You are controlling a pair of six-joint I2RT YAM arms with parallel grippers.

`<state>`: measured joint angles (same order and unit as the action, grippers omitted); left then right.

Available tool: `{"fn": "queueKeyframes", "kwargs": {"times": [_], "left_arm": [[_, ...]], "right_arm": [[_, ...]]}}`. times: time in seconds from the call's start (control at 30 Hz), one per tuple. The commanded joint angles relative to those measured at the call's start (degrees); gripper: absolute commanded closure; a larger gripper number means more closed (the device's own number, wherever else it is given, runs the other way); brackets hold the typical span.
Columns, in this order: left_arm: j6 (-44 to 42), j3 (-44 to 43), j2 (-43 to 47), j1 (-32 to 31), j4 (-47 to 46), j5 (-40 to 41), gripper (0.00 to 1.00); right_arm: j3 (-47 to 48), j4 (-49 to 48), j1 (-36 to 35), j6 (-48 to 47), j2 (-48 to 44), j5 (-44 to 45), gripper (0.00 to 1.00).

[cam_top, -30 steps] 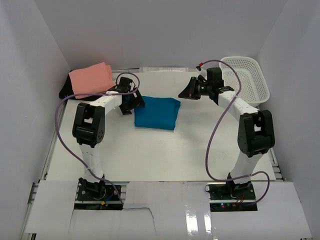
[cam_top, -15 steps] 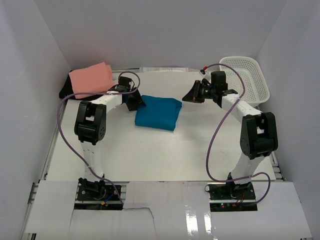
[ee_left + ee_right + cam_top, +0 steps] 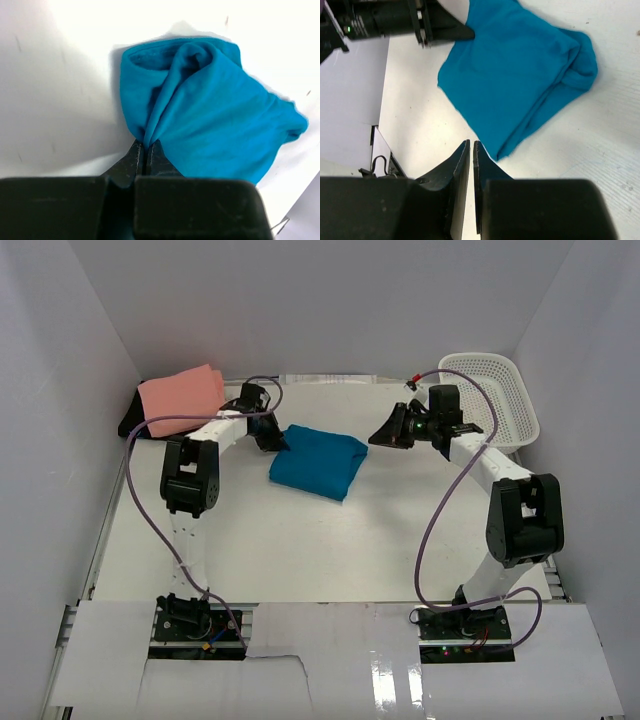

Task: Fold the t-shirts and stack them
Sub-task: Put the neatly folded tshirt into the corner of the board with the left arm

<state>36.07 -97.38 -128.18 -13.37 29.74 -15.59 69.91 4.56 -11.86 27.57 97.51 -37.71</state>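
Teal-blue t-shirt has its edge pinched in the left pincer, right pincer closed empty near it

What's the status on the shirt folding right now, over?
Left gripper shut on teal t-shirt edge. Right gripper shut, empty, near it. Pink t-shirt far left, apart. No obstruction seen.

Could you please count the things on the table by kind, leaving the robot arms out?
T-shirts: 2 (teal-blue t-shirt, salmon-pink t-shirt)
White mesh basket: 1
Black item under the salmon-pink t-shirt, kind unclear: 1
Total: 4
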Motion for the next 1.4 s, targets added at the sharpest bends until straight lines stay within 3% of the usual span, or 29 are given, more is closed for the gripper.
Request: {"fn": "queueKeyframes", "kwargs": {"times": [0.0,0.37,0.53,0.8,1.03,1.37], "left_arm": [[-3.1,-9.2,-2.3,3.6,4.0,-1.7,1.00],[-3.1,-30.7,-10.4,15.5,4.5,-17.3,1.00],[4.0,-28.8,-9.5,18.4,-1.9,-27.6,1.00],[8.0,-33.0,-10.2,18.8,-6.5,-30.5,1.00],[17.2,-32.5,-10.2,20.8,-17.5,-32.6,1.00],[21.1,-35.5,-9.1,29.0,-17.9,-31.5,1.00]], "right_arm": [[-1.3,-0.8,0.4,-1.4,-3.5,-1.2,0.87],[-6.6,-0.1,0.4,-1.6,-9.2,-1.0,0.87],[-7.0,0.5,0.4,-1.7,-9.8,-0.7,0.87],[-7.7,0.1,0.4,-1.5,-9.4,-0.8,0.87],[-9.3,-0.2,0.3,-1.6,-9.7,-1.2,0.87],[-10.8,-1.0,0.4,-1.6,-9.8,-1.7,0.87]]}}
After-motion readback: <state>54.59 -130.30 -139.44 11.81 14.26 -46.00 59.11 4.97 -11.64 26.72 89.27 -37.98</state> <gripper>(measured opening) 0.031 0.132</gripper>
